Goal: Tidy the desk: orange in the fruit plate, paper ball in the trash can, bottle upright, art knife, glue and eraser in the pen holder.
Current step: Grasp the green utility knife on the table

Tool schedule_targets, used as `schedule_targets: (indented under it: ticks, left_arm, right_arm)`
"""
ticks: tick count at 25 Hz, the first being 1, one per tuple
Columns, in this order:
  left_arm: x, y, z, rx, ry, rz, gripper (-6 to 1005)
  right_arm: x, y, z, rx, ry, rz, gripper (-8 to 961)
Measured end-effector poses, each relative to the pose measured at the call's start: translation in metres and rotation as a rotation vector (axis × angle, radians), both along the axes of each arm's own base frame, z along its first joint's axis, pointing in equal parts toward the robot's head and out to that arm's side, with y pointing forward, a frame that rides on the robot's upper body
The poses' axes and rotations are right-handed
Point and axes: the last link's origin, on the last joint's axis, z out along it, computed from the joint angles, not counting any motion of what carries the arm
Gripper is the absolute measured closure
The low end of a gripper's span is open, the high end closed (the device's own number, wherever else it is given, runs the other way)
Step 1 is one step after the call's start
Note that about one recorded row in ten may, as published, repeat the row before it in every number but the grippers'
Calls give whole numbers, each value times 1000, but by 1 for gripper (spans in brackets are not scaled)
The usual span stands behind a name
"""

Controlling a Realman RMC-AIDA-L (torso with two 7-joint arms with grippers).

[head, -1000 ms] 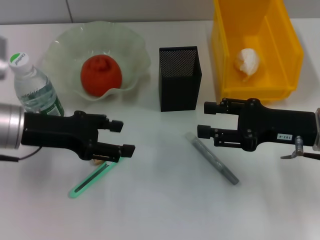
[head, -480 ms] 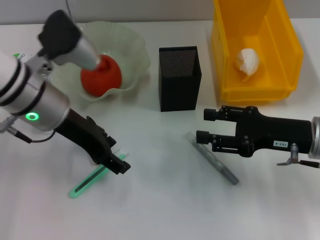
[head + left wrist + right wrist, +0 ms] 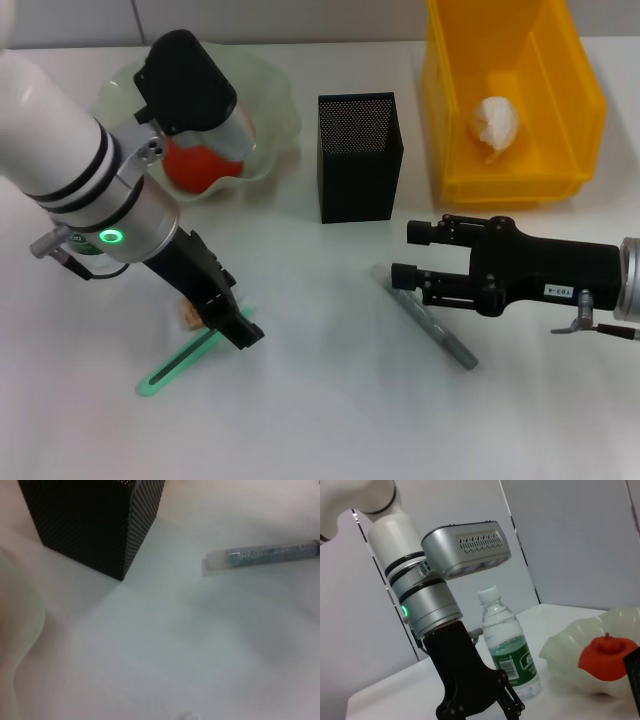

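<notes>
My left gripper (image 3: 235, 328) points steeply down, open, its tips just over the green art knife (image 3: 188, 362) and beside the small tan eraser (image 3: 186, 318). The right wrist view shows the left gripper (image 3: 485, 710) with the bottle (image 3: 507, 645) standing upright behind it; in the head view my left arm hides the bottle. The orange (image 3: 195, 165) lies in the pale fruit plate (image 3: 275, 110). A grey glue stick (image 3: 432, 322) lies just under my open right gripper (image 3: 405, 255). The black mesh pen holder (image 3: 358, 155) stands mid-table. A paper ball (image 3: 495, 122) sits in the yellow trash can (image 3: 590, 110).
The left wrist view shows the pen holder (image 3: 95, 525), the glue stick (image 3: 265, 555) and a rim of the fruit plate (image 3: 15, 630). The white table (image 3: 330, 420) stretches in front of both arms.
My left arm has come down and swung from lying flat to tilting steeply down, bringing its gripper over the art knife and eraser. The right gripper has hardly moved.
</notes>
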Motion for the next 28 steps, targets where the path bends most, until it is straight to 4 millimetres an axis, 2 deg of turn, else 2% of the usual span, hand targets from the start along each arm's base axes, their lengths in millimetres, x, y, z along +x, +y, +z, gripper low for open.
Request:
schedule_targets:
  ticks: [19, 24, 28]
  left_arm:
    - [-4, 0, -5, 18, 18, -10, 246]
    - [-4, -1, -10, 16, 31, -32, 345]
    - [-4, -1, -10, 20, 30, -34, 346]
  right_arm:
    - [-3, 6, -3, 2, -6, -3, 265]
    - [-3, 6, -4, -1, -6, -7, 265]
    - [-3, 6, -4, -1, -6, -8, 265]
